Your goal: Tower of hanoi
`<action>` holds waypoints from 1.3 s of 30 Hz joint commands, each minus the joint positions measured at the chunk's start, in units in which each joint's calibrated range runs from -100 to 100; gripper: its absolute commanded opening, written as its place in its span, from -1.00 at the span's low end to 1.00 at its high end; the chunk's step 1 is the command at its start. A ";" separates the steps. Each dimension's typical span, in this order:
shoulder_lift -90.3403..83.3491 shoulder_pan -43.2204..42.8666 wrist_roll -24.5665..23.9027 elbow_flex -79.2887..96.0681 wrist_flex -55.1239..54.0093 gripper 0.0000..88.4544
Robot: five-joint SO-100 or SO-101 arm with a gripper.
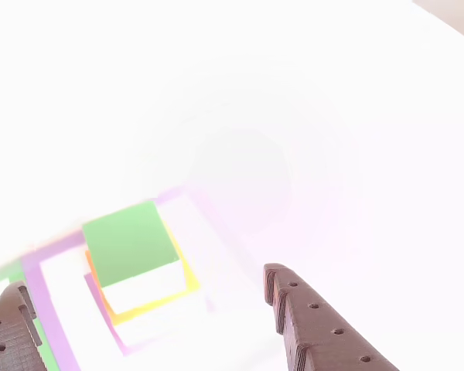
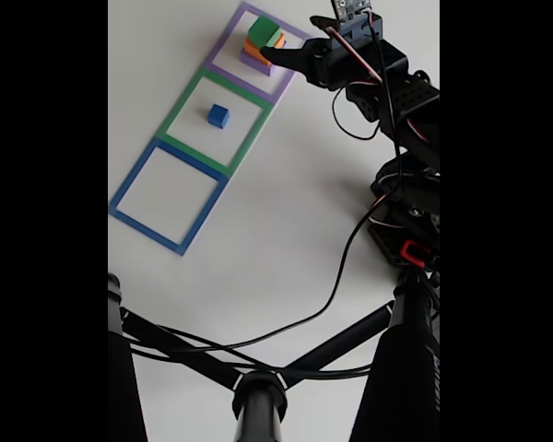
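In the other view my gripper (image 1: 151, 309) hangs with its fingers spread wide, one on each side of the green block (image 1: 127, 241). That block tops the stack, with the orange-yellow block (image 1: 184, 284) under it and the purple block (image 1: 116, 331) lowest, so I judge it is the next to lift. Glare washes out the white tabletop (image 1: 332, 116).

In the fixed view the small blue cube (image 2: 218, 115) sits alone in the green square outline (image 2: 186, 99), clear of the stack in the purple outline (image 2: 223, 41). A blue outline (image 2: 129, 180) lies nearest a black stand (image 2: 258, 396).

purple block (image 1: 116, 328) washed out | jaws cut off (bottom edge)
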 commanded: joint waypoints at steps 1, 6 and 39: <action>5.78 -1.33 0.00 0.03 -10.93 -0.18; 13.85 -1.81 0.00 0.21 -21.30 -0.17; 44.21 -4.30 0.00 -6.43 -49.23 -0.19</action>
